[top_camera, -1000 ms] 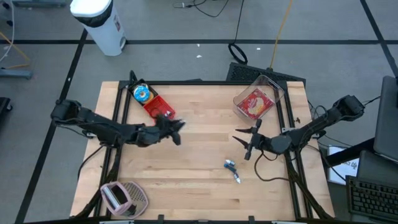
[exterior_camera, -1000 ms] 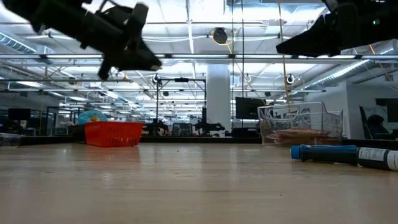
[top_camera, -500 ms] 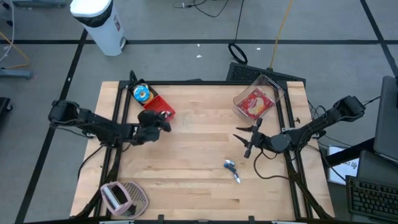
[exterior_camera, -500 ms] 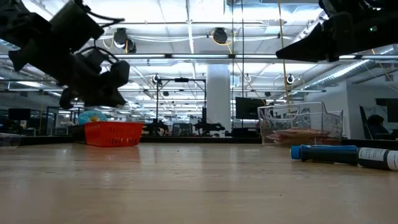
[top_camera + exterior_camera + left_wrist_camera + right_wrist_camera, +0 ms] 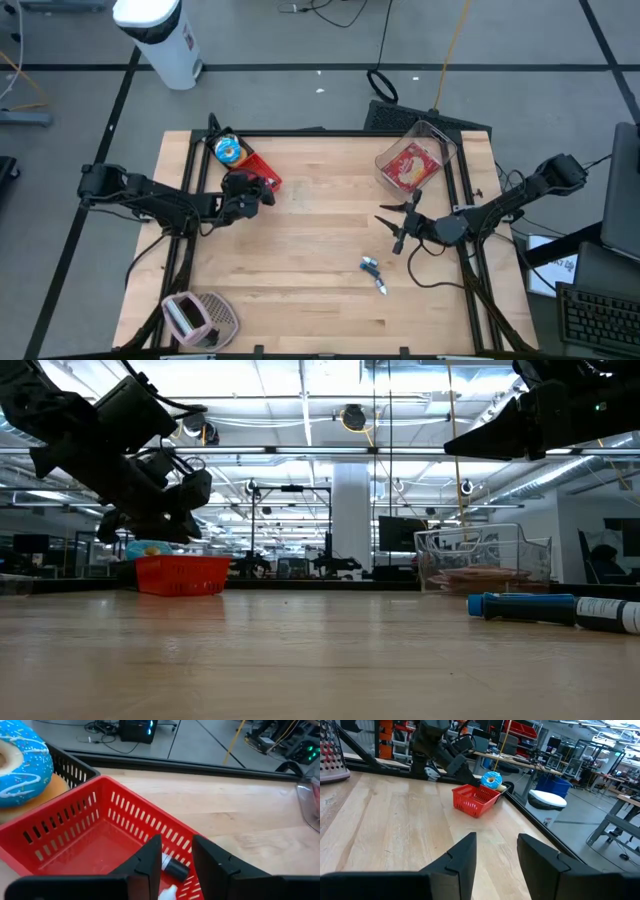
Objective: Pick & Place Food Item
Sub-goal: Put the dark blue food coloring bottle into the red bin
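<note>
The left claw (image 5: pixel 172 865), its fingers slightly spread and holding nothing, hangs over the near rim of the red slotted plastic basket (image 5: pixel 256 172) at the wooden worktop (image 5: pixel 320 250) edge. A small black-and-white marker (image 5: pixel 172 867) lies inside just below it. The right claw (image 5: pixel 397 228), spread, waits above open worktop.

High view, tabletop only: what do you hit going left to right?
Pink basket → blue donut → red basket → marker → clear container.
</note>
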You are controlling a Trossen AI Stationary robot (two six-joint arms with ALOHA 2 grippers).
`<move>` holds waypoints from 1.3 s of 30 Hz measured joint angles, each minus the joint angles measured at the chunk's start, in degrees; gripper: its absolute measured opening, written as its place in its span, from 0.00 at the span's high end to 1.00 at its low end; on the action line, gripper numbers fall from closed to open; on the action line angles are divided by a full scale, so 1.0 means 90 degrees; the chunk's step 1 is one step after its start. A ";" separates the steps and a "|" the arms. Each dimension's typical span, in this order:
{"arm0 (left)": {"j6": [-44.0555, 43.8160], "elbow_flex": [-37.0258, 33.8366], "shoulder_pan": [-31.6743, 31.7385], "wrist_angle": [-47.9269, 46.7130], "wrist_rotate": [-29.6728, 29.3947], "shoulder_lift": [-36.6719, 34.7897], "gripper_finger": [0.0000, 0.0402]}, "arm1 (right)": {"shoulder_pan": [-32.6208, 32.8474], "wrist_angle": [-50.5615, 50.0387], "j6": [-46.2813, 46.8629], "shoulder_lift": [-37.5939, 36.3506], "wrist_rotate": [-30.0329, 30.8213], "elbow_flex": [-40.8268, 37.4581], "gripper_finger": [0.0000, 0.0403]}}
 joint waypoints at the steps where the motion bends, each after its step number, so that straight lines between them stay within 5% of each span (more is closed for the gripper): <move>1: -0.0037 0.0000 0.0013 0.0000 0.0007 0.0000 0.74 | 0.0000 0.0000 0.0000 0.0000 0.0000 0.0000 0.68; 11: -0.0159 0.0000 0.0017 0.0110 0.0271 0.0000 0.68 | 0.0000 0.0000 0.0024 0.0000 -0.0059 0.0000 0.68; 17: 0.0534 0.0005 -0.0071 0.0785 0.0828 0.0000 0.62 | 0.0023 -0.0134 0.0487 0.0215 -0.1681 0.0001 0.63; 25: 0.1306 0.0007 -0.0272 0.1699 0.1704 0.0000 0.45 | 0.0406 -0.1010 0.2624 0.1240 -0.2626 0.0002 0.46; 31: 0.1219 0.0007 -0.0272 0.1778 0.1855 0.0000 0.39 | 0.0800 -0.0946 0.3603 0.2116 -0.2848 0.0090 0.48; 39: 0.0963 0.0007 -0.0272 0.1774 0.1985 0.0000 0.38 | 0.0812 -0.0942 0.3623 0.2898 -0.2809 0.0348 0.50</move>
